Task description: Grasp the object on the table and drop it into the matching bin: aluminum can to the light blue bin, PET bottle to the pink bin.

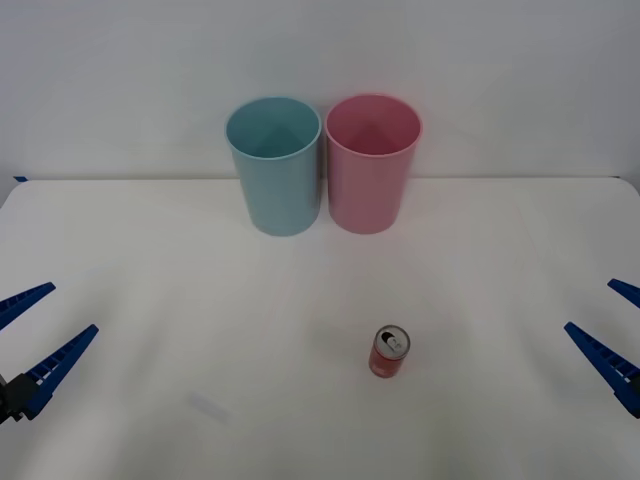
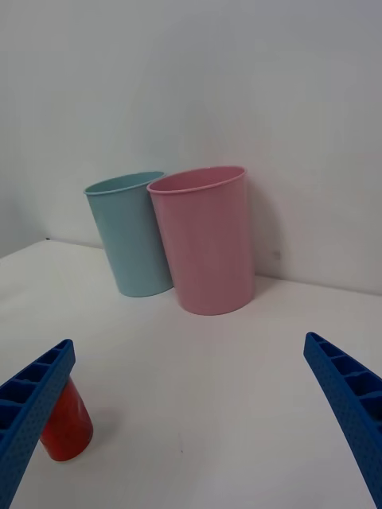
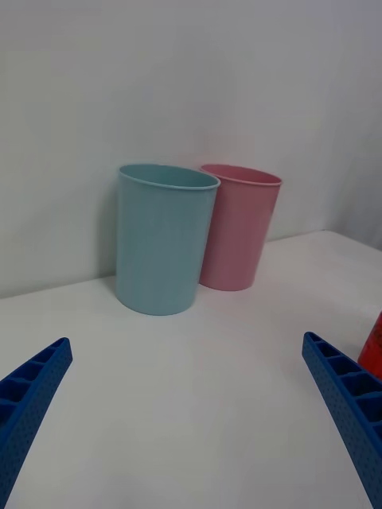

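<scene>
Can (image 1: 389, 352) between parted tools

The white table (image 1: 150, 300) carries the light blue bin (image 1: 275, 165) and pink bin (image 1: 370, 165) touching at twelve o'clock, the upright red aluminum can (image 1: 389, 352) toward five o'clock.

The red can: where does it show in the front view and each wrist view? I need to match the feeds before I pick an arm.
Front view: the red can stands upright on the white table, nearer the robot than the pink bin.
Right wrist view: the can is partly behind a blue finger.
Left wrist view: a red sliver of it shows at the picture's edge.
Shared landmark: the light blue bin beside the pink one.
</scene>
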Motion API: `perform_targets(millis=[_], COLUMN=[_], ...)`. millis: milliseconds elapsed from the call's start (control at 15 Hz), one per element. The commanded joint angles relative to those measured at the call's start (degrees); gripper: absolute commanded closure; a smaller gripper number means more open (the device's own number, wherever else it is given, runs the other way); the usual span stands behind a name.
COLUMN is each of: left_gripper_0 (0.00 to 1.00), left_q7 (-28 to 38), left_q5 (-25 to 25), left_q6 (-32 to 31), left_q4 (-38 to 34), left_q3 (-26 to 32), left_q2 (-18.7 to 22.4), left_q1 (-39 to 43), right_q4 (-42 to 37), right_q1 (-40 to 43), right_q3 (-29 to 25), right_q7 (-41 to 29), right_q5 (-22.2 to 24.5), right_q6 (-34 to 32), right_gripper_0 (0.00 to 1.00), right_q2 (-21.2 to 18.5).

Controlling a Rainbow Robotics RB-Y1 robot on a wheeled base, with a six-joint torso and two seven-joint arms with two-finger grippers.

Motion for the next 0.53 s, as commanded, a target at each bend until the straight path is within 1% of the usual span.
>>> perform_targets(millis=[67,200,533], left_gripper_0=[0.00,0.00,0.00], left_q7=[0.00,0.00,0.00], left_q5=[0.00,0.00,0.00], left_q6=[0.00,0.00,0.00], left_q4=[0.00,0.00,0.00], left_q3=[0.00,0.00,0.00], left_q2=[0.00,0.00,0.00], left_q1=[0.00,0.00,0.00], right_q4=[0.00,0.26,0.26], right_q1=[0.00,0.39,0.65], right_q3=[0.00,0.82,2.23], right_q7=[0.00,-0.09,0.53], right_q5=[0.00,1.78,1.96], right_q6=[0.00,0.39,0.92], right_gripper_0=[0.00,0.00,0.00], right_q2=[0.00,0.76,0.50])
